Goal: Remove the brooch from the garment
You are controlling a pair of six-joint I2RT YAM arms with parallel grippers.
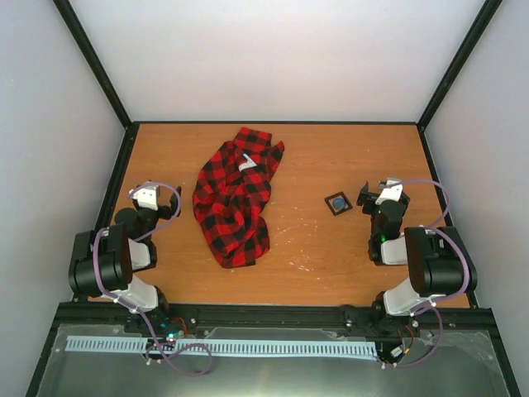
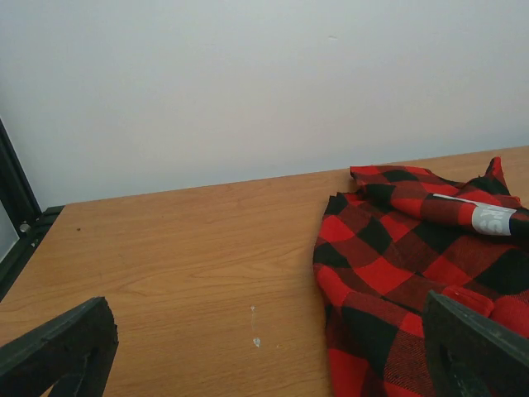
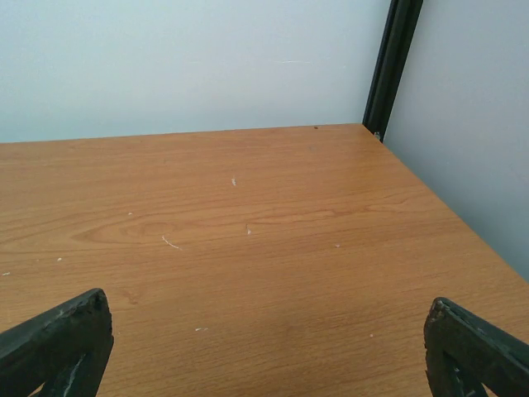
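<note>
Brooch (image 1: 337, 203): small dark square, blue centre, lying on the bare surface (image 1: 331, 157), apart from the garment | garment (image 1: 234, 194): crumpled red-and-black check, left of centre | left tool (image 1: 147, 193): jaws spread wide, empty, near garment | right tool (image 1: 381, 195): jaws spread wide, empty, just beside brooch

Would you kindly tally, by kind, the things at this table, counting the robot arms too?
Checked garment: 1
Small dark square item with a blue centre: 1
Robot arms: 2, the left arm and the right arm
Total: 4
</note>
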